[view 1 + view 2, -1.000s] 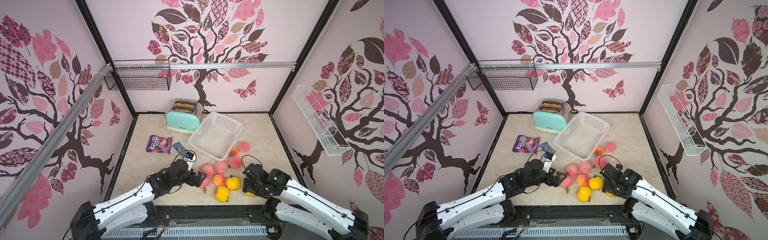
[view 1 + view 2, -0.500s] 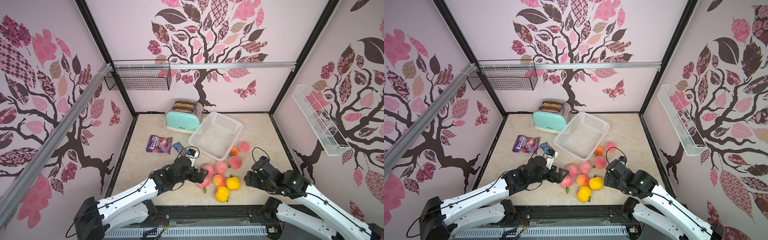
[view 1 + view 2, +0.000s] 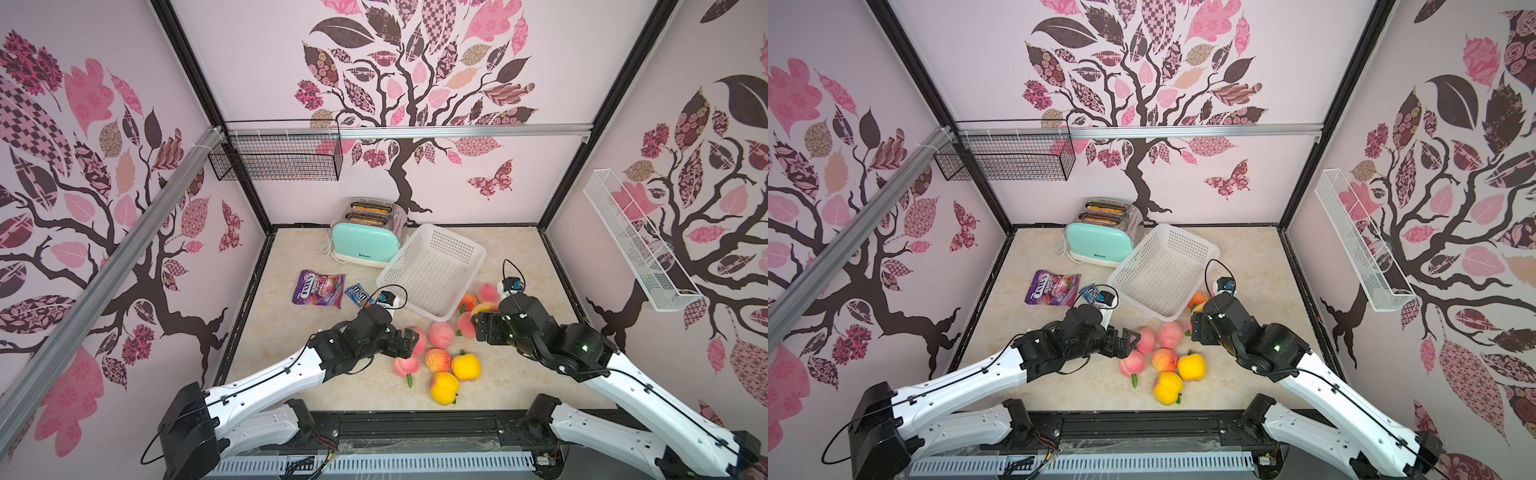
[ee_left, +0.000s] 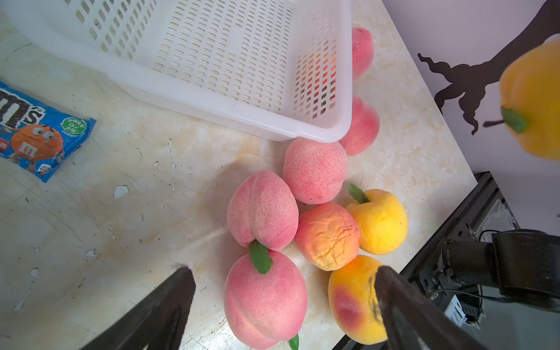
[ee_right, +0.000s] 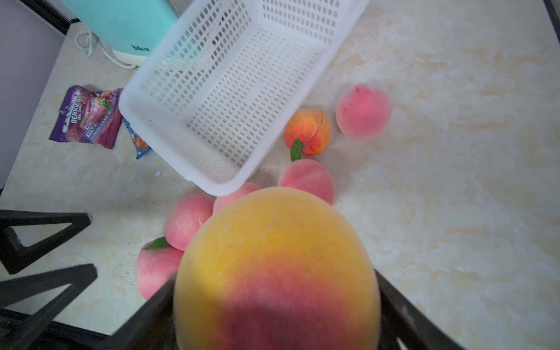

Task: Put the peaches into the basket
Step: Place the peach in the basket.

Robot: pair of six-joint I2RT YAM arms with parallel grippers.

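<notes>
My right pincer (image 5: 275,291) clamps a yellow peach (image 5: 272,248) clear of the worktop (image 5: 454,181), near the empty basket (image 5: 145,127), ready to drop it in, while my left pincer (image 4: 283,272) spreads wide over a pink peach (image 4: 266,303) to straddle it.

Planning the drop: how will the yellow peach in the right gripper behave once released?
The yellow peach is round, so it will probably roll; the walls of the basket should stop it. Its matte skin likely grips well in the right gripper.
</notes>
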